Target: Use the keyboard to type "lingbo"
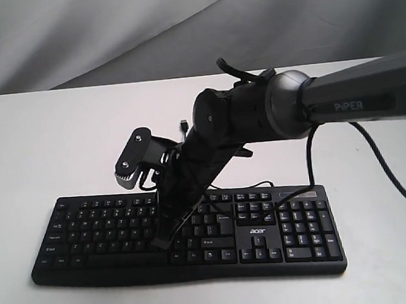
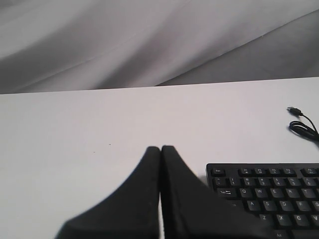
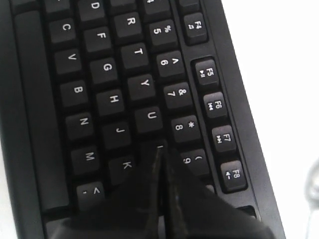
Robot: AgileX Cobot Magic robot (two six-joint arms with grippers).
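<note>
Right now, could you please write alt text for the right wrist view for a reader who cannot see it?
The shut right gripper points its tip at the key beside U, between K and 9, on a black keyboard. White table shows beyond the function keys.

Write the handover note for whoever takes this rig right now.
The keyboard lies flat on the table; its USB plug lies loose there.
The left gripper: jaws shut, over bare table off the keyboard's Esc corner, touching nothing.
The right gripper: jaws shut, tip at the I key, next to the U key; pressed or just above, can't tell.
Done: unclear, no screen in view; the tip at I suggests the second letter.
Left: probably n, g, b, o.
</note>
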